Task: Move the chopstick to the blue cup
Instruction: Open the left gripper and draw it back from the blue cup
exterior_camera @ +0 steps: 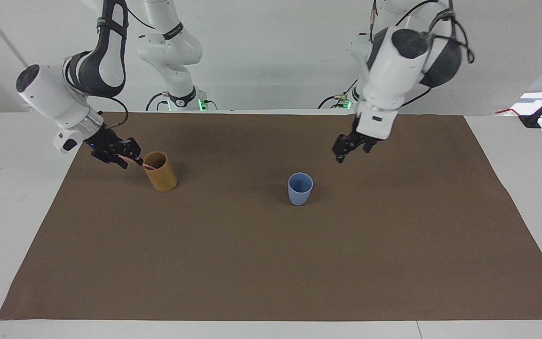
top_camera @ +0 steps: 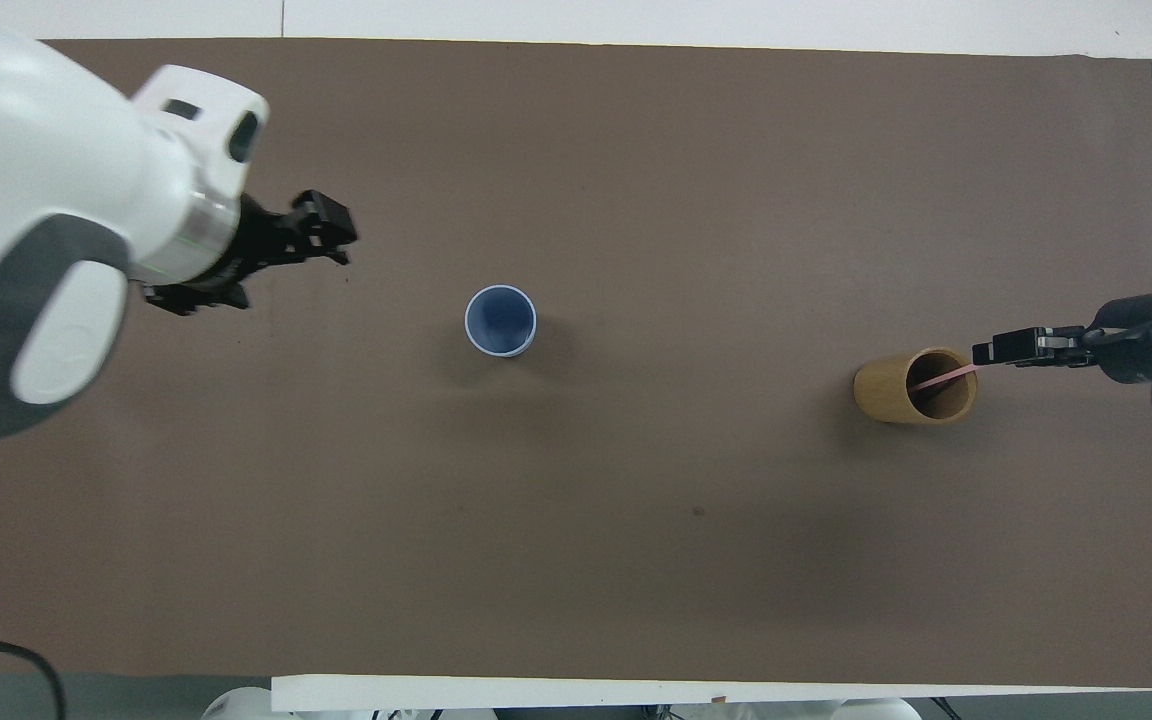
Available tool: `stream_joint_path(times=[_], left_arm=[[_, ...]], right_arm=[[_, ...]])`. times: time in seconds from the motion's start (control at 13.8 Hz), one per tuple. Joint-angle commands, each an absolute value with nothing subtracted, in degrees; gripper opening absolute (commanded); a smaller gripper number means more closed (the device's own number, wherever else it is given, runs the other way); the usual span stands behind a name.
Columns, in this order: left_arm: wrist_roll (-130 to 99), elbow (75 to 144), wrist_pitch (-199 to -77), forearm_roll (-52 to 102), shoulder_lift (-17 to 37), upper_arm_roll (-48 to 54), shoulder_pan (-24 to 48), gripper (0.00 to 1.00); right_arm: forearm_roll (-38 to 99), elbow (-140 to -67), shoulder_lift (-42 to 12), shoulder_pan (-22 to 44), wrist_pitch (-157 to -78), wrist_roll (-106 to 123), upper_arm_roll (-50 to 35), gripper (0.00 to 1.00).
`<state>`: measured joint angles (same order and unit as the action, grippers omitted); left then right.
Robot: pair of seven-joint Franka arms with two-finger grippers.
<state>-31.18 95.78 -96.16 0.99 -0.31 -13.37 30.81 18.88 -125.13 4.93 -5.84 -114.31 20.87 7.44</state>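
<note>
Left end effector (exterior_camera: pixel 346 151): raised over bare counter (exterior_camera: pixel 393 245), apart from the blue cup (exterior_camera: pixel 300 188); fingers open.
Blue cup: upright, empty, open mat all round.
Right end effector (exterior_camera: pixel 127 156): closing around the chopstick (exterior_camera: pixel 146 165), whose lower end sits in the tan cup (exterior_camera: pixel 160 171).
Risk: a slanted pull could tip the tan cup; a thin stick may slip.

No text, label, brand, number or sign can be read anywhere. Small markings are borne by the black bands on the right arm (exterior_camera: pixel 106 26), but no letters can be made out.
</note>
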Motion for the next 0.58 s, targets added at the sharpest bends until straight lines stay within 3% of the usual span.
stream_joint_path(times=[0.0,0.15,0.51], left_arm=[[-15.27,93.35,-89.58,-3.16,-1.76,-13.53,22.36,1.00],[-10.12,93.08,-89.56,-2.90,-2.02,-13.62,18.56,1.00],[-10.37,93.96,-90.35,-2.90,-2.72,-13.71,18.54,1.00]], right_arm=[[18.19,-124.28,5.98,-6.15,-111.37,21.97,7.29,0.57],[17.23,-124.01,5.98,-6.15,-110.74,22.06,7.29,0.54],[16.61,-124.01,5.98,-6.15,-111.18,22.06,7.29,0.38]])
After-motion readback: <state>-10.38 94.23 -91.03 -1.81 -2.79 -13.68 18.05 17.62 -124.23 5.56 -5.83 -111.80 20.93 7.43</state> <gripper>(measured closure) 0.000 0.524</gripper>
